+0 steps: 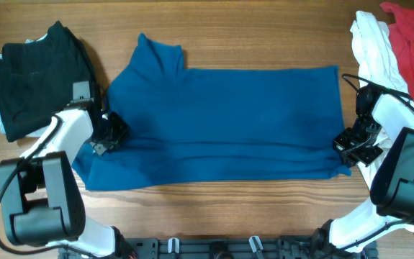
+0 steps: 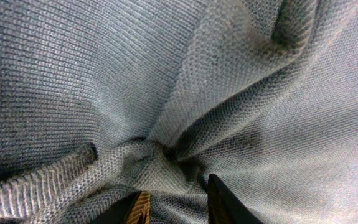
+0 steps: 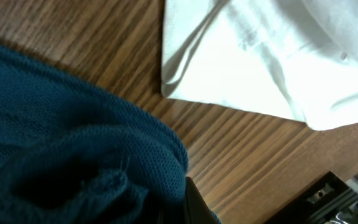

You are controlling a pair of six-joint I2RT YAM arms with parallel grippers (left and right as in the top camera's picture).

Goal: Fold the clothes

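Working the blue shirt from both ends, it's lying spread across the middle of the counter. My left hand is part open over a bunched wad of knit at the shirt's left edge. My right hand is sitting at the right edge, grip hidden, can't tell. I'm figuring both hands should be letting go, leaving the cloth on the counter, steering clear of the white garment at right.

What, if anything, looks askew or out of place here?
Nothing damaged. The blue shirt lies crooked, a flap poking up at its upper left and cloth bunched where the left gripper stands part open. The white garment and red garment lie crumpled at far right.
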